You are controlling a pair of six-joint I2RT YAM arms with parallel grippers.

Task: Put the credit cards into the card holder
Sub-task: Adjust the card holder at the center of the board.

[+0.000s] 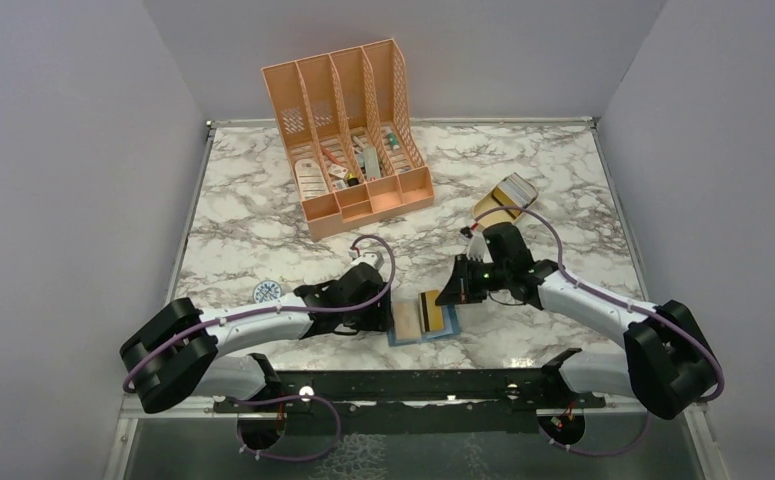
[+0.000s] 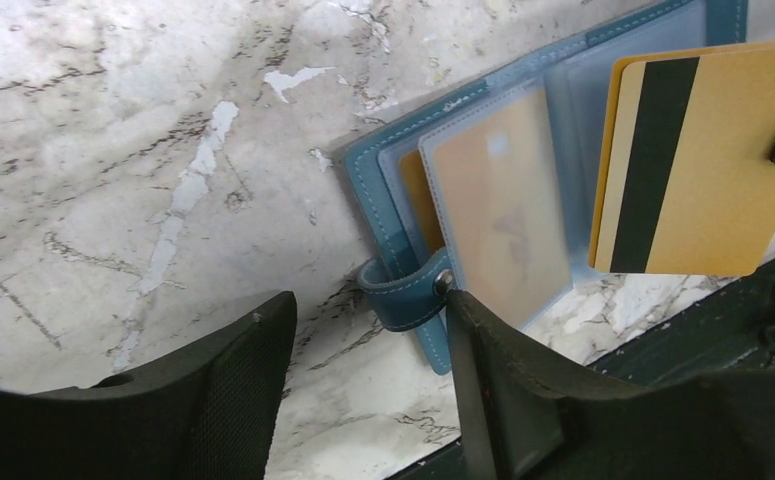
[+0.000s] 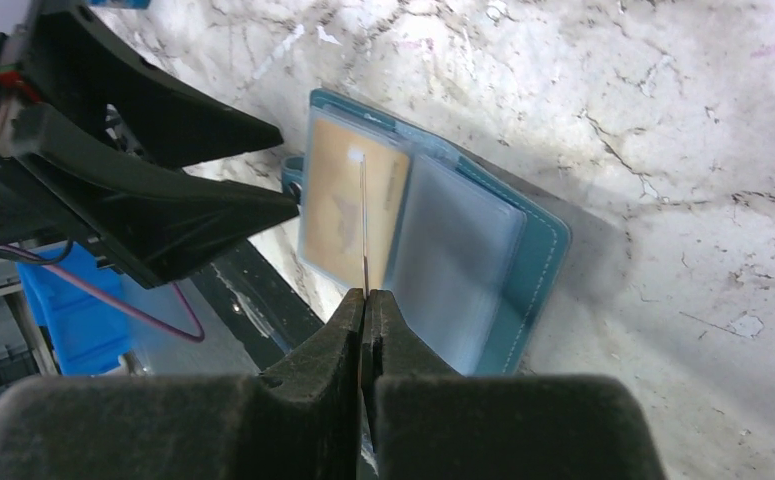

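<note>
You have the card holder [image 3: 538,250] lying open and flat on the marble counter [image 1: 583,180], close to the near edge and approx at its middle, btw the two arms; its paler inside w/ the clear sleeves faces up. In the left wrist view the snap tab [image 2: 403,292] sticks out from the holder's side; a gold card [image 2: 503,210] sits inside the top clear sleeve; the orange edge of a 2nd card [image 2: 416,200] shows under it.

Your right gripper [image 3: 365,305] is pressed tight on the striped card [image 2: 703,170], which is gold w/ one dark stripe; the pads pinch it at one edge, and the card stands on edge above the open holder; in the right wrist view it is only a thin line over the sleeved page. Whether its lower edge touches the sleeve, I cannot tell.

Your left gripper [image 2: 368,300] has its jaws wide apart and grips nothing; one finger [image 2: 503,380] has its tip at the snap tab, on the holder's edge; the other finger [image 2: 213,400] is over bare marble just beside the holder.

Elsewhere on the counter: the peach organizer [image 1: 308,100] stands by the far edge, left of ctr, w/ small items in its compartments; a tan tray [image 1: 493,212] lies in the right half, well apart from the near edge, its content too small to tell; a blue-white disc [image 1: 266,291] lies toward the left edge, near the left arm.
</note>
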